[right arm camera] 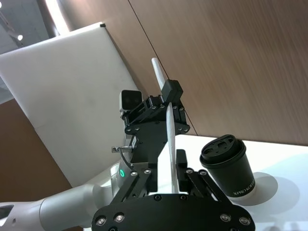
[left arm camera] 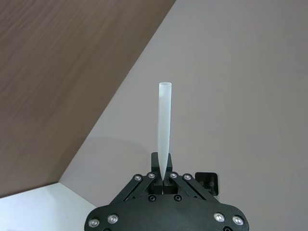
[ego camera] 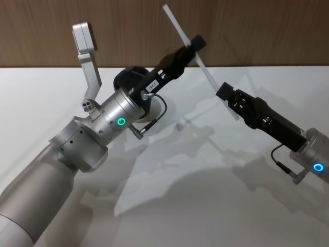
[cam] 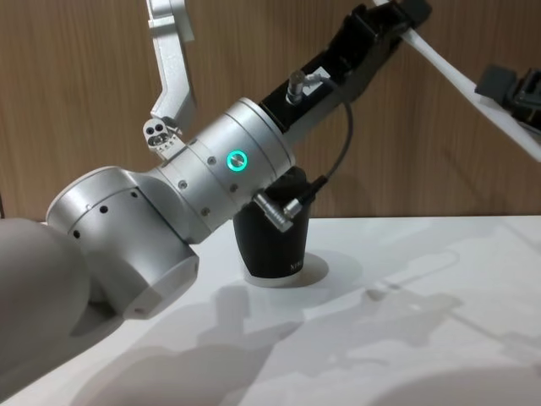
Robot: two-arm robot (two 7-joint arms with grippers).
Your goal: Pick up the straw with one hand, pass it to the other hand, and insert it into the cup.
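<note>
The white straw slants through the air above the table. My left gripper is shut on its middle, and in the left wrist view the straw stands straight out of that gripper. My right gripper is at the straw's lower end. In the right wrist view the straw runs between its slightly parted fingers, so it stands open. The black lidded cup stands upright on the table behind and below my left arm, partly hidden in the head view and the chest view.
The white table meets a brown wooden wall at the back. My left arm's silver wrist and its cable hang just in front of the cup.
</note>
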